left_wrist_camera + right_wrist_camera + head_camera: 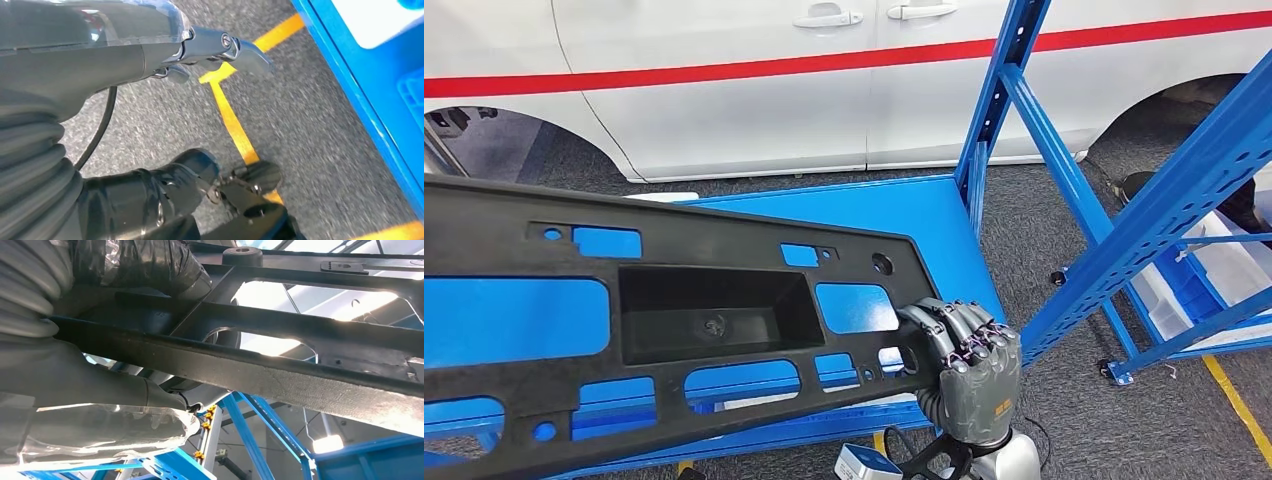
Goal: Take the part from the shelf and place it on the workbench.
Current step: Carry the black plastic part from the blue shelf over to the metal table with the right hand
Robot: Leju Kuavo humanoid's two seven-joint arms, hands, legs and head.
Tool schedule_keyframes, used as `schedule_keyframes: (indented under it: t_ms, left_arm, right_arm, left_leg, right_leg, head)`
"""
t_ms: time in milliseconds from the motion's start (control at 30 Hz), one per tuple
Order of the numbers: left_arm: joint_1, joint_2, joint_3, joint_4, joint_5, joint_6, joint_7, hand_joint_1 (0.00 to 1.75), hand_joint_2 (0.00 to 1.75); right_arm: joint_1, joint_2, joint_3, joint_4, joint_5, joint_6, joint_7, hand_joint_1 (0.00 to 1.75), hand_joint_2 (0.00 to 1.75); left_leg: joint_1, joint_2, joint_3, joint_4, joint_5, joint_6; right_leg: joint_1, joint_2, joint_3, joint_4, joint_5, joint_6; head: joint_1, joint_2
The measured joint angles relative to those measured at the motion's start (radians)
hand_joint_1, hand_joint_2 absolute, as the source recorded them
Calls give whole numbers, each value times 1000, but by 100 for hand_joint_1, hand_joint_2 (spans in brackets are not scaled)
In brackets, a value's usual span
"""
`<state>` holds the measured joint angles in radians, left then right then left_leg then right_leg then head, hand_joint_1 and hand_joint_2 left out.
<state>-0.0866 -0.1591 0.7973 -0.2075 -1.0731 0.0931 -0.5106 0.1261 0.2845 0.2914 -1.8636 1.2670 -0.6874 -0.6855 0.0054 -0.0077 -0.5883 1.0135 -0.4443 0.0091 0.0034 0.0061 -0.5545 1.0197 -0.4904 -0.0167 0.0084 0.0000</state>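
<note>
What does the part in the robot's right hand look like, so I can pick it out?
Start at the blue shelf in front of the white vehicle. Over it lies a long black panel, gripped at its end by the right hand. It alone is black, with cutouts and a deep rectangular pocket.

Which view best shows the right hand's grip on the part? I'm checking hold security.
Head view: right hand grips the black part at its end. Right wrist view shows it underneath, close; left wrist view looks at floor.

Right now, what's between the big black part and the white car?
In the head view, the blue shelf board and a strip of grey carpet floor lie between the black part and the white car.
</note>
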Motion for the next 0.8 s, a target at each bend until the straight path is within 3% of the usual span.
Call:
schedule_keyframes:
  t_ms: [233,367,433,500,533,567,600,633,700,733,800]
  left_arm:
    - [0,-2,0,0,-9,67,27,0,175]
    - [-1,-6,0,0,-16,83,39,0,175]
    - [-2,-9,0,0,-18,85,42,0,175]
    - [-3,-10,1,0,-18,85,44,0,175]
    - [-3,-10,1,0,-18,86,44,0,175]
    - [-3,-10,1,0,-18,86,45,0,175]
    - [-3,-11,1,0,-18,87,46,0,175]
    - [-3,-12,1,0,-19,88,47,0,175]
    - [-4,-12,1,0,-20,90,48,0,175]
    - [-5,-12,1,0,-20,92,48,0,175]
    - [-6,-12,1,0,-21,96,50,0,175]
  right_arm:
    - [2,0,0,4,0,0,2,175,175]
    - [3,2,0,8,-2,0,8,175,175]
    - [3,2,-1,10,-5,0,10,175,175]
    - [4,2,-1,13,-9,0,11,175,175]
    - [4,2,-2,15,-10,0,12,175,175]
    - [5,2,-2,18,-13,0,12,175,175]
    - [5,2,-2,20,-15,0,12,175,175]
    - [5,2,-2,23,-17,0,12,175,175]
    - [5,1,-2,28,-22,0,12,175,175]
    - [5,2,-2,30,-24,0,12,175,175]
    - [5,2,-2,34,-27,0,12,175,175]
  left_leg:
    - [0,0,0,0,0,0]
    - [3,1,20,-32,9,22]
    - [11,4,41,-63,22,27]
    - [11,7,46,-66,22,26]
    - [12,7,46,-62,20,24]
    - [15,7,45,-57,16,20]
    - [18,7,45,-49,10,15]
    - [24,6,44,-38,3,7]
    - [30,4,38,-11,-15,-13]
    - [31,3,34,0,-22,-22]
    - [28,1,28,9,-27,-36]
  right_leg:
    - [0,0,0,0,0,0]
    - [-5,0,9,-11,1,14]
    - [-7,0,-17,53,-38,20]
    - [-16,-1,-81,177,-95,27]
    - [-21,-1,-108,226,-110,31]
    - [-27,-2,-120,243,-105,36]
    - [-33,-2,-115,226,-83,42]
    - [-39,-4,-92,174,-46,49]
    - [-45,-2,-45,70,-2,58]
    - [-45,1,-34,44,5,54]
    - [-40,7,-40,45,-1,34]
  head:
    - [0,0]
    - [0,0]
    - [1,0]
    - [1,0]
    - [1,0]
    - [1,0]
    - [1,0]
    - [1,0]
    - [2,0]
    - [2,0]
    - [1,0]
